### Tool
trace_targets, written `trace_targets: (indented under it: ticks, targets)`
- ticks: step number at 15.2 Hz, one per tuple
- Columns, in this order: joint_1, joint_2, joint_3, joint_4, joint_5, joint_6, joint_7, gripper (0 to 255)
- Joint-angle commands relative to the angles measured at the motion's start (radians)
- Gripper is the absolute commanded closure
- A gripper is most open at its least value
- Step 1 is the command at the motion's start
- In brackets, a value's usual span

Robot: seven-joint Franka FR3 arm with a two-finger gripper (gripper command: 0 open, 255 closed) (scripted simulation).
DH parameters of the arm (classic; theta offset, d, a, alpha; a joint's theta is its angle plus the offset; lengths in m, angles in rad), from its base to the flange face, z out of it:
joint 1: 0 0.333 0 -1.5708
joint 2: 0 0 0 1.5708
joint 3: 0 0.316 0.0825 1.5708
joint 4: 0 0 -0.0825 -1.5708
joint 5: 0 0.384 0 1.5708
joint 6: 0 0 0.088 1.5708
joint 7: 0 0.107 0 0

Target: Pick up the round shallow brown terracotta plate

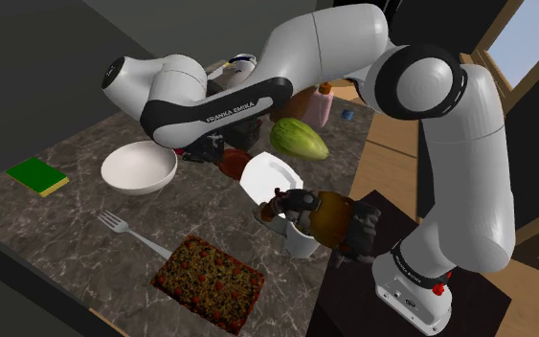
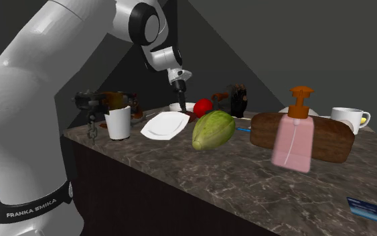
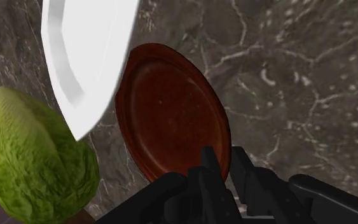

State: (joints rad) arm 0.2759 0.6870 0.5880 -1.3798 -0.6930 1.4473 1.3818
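Marble counter (image 3: 298,76), end effector (image 3: 223,162) clasping brown plate (image 3: 171,108)

"FRANKA EMIKA" on the arm (image 1: 229,110)

Counter (image 1: 76,206) runs up and left from the stand (image 1: 348,306) in the shoulder view. Sponge (image 1: 37,176) at that view's far left, bowl (image 1: 139,168) to its right. Fork (image 1: 133,233) in front of the bowl. Slab of food (image 1: 208,278) right of the fork, at the near edge. Shallow round plate (image 3: 171,108) flat on the counter between the bowl and the broad-rimmed plate (image 1: 270,178), just beside the latter. Cabbage (image 1: 299,139) behind the broad-rimmed plate, close by. Soap dispenser (image 1: 317,105) behind the cabbage. Cup (image 1: 302,239) in front of the broad-rimmed plate, nearest the stand. Gripper (image 3: 223,156) at the shallow round plate's rim.
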Motion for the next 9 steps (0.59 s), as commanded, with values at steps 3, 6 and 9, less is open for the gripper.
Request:
trace_targets:
  ticks: [3,6,9]
  targets:
    - [0.005,-0.018,0.005,0.026,0.008,-0.038,-0.017,255]
    - [0.008,-0.030,0.008,0.049,0.012,-0.066,-0.031,255]
    - [0.010,-0.034,0.009,0.058,0.014,-0.078,-0.037,255]
